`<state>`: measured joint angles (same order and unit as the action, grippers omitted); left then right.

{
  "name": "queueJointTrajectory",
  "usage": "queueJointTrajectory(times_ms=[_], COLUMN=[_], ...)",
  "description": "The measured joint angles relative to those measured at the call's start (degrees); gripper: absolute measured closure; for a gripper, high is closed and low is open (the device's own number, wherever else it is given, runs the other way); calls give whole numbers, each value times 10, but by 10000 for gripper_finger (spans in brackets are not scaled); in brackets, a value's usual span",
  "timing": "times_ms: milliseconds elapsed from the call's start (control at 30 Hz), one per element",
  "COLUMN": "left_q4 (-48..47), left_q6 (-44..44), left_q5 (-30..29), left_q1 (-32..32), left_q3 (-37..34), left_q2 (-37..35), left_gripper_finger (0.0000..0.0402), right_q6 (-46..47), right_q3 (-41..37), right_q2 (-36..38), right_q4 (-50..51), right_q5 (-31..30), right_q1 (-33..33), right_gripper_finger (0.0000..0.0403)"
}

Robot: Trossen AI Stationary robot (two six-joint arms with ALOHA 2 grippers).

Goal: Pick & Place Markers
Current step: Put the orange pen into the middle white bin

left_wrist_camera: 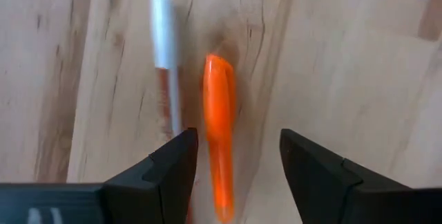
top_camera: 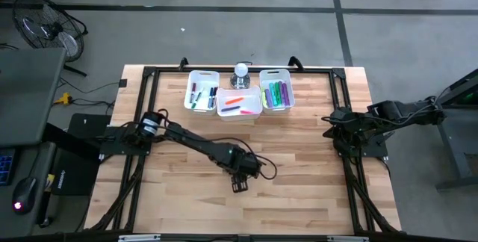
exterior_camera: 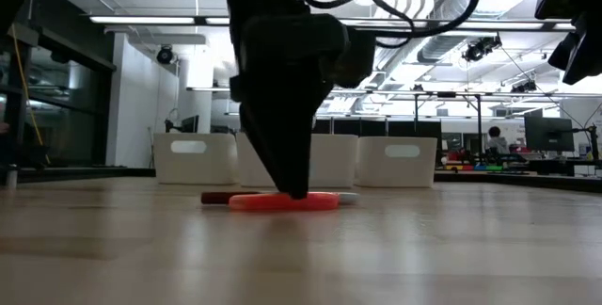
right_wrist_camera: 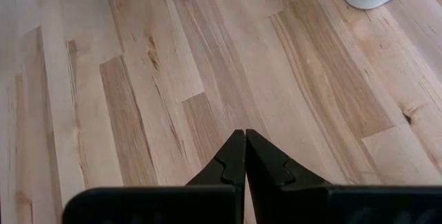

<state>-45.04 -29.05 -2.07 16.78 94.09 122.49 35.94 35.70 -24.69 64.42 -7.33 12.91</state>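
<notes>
Three white bins (top_camera: 239, 101), two loose markers (left_wrist_camera: 218, 127) (on table)

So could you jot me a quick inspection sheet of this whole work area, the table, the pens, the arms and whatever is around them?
Surface: wooden table, bare boards over most of it.
Job's things: orange marker and a white-capped marker lie side by side on the wood; more markers sit sorted in three white bins at the far edge.
Clutter: a small white-topped object between the bins; what it is I cannot tell.
Grippers: left tool open, lowered over the orange marker, not closed on it; right tool shut, empty, waiting at the table's right side.
Cables: one looped by the left tool.
Surroundings: floor fan, desks and a person far behind.
</notes>
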Motion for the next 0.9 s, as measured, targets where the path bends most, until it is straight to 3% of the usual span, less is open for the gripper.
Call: queueJointTrajectory(times_ms=[433, 600, 900], left_q4=[-2, -10, -13], left_q6=[-13, 28, 85], left_q5=[-3, -5, -30], left_q1=[0, 2, -1], left_q3=[1, 1, 1], left_q2=[22, 23, 24], left_gripper_finger=[199, 202, 270], right_q6=[0, 0, 0], right_q3=[0, 0, 0], right_q2=[0, 0, 0], right_q4=[0, 0, 0], right_q5=[0, 0, 0], right_q1=[0, 0, 0], right_gripper_finger=[402, 402, 402])
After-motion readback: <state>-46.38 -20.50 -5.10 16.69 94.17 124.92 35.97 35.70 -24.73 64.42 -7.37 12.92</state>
